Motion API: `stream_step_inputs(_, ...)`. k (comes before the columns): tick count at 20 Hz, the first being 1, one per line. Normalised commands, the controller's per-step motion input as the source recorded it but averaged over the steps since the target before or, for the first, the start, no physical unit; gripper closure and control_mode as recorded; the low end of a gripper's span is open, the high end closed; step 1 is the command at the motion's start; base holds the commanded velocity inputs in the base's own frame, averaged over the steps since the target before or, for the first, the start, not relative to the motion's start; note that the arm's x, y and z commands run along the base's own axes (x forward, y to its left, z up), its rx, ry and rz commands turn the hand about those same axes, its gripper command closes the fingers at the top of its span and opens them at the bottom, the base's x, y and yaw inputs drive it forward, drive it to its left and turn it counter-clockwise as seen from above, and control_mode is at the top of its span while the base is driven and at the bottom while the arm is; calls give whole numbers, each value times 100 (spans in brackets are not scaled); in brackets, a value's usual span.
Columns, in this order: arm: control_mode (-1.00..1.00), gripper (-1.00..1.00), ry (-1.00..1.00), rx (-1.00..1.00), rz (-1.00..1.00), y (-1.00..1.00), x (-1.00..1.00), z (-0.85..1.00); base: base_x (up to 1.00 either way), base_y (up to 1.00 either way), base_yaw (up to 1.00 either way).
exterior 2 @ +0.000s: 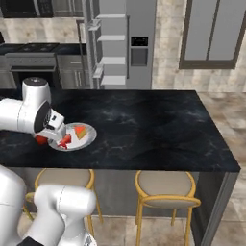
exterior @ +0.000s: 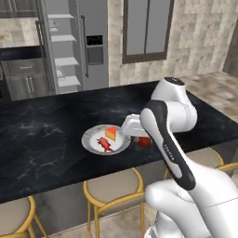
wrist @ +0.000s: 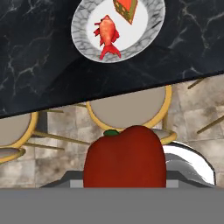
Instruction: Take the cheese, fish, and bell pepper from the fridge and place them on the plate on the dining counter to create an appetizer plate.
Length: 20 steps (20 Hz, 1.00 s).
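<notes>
Already the cheese (exterior: 110, 133) and fish (exterior: 104, 143) lie on the plate (exterior: 90, 139). The gripper (exterior: 141, 138), jaws partly closed on the pepper (wrist: 125, 158), hovers beside the rim; next it must carry it over and release.

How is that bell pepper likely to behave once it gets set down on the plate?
The bell pepper, held in the gripper, looks rounded and glossy, so it may roll or slide on landing. The plate has a raised rim that should probably stop it. It will likely bump the fish or the cheese.
</notes>
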Motion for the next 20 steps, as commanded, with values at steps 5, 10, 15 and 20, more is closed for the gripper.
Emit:
stream_step_inputs(5, -100, 100, 0, -8, -1, 13, 38, 0, 26, 25, -1)
stream_step_inputs(10, -100, 100, 0, -16, 0, -8, 68, -20, 0, 0, 0)
stream_step_inputs(15, -100, 100, 0, -11, 0, -25, 80, -47, 0, 0, 0)
stream_step_inputs(20, -100, 100, 0, -6, 1, -16, 55, -76, 0, 0, 0)
